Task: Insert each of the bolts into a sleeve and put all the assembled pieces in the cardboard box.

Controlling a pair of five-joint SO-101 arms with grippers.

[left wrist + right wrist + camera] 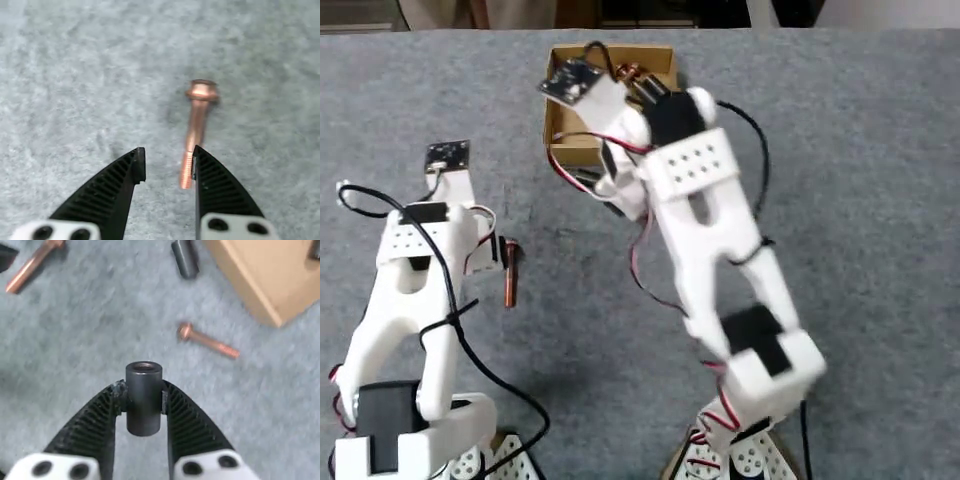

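**Bolt at the left fingers, sleeve pinched in the right**

High view: The near bolt lay flat on the grey table, just beside the tip of the left arm. The right arm was stretched out over the near corner of the cardboard box. Its gripper could not be made out clearly from this angle.

Left wrist view: The left gripper had its fingers spread apart, with nothing held between them. The near bolt was on the table with its flanged head pointing away from the gripper. Its threaded end lay just inside the gap, close against the inner edge of one finger. Whether the two actually touched could not be told. The other finger was well apart from the bolt.

Right wrist view: The right gripper was clamped on the held sleeve. This black sleeve stood upright with its bore opening facing the camera, pinched on both sides near the fingertips. Beyond it, a second bolt lay loose on the table. A loose sleeve lay farther off, near the box wall.
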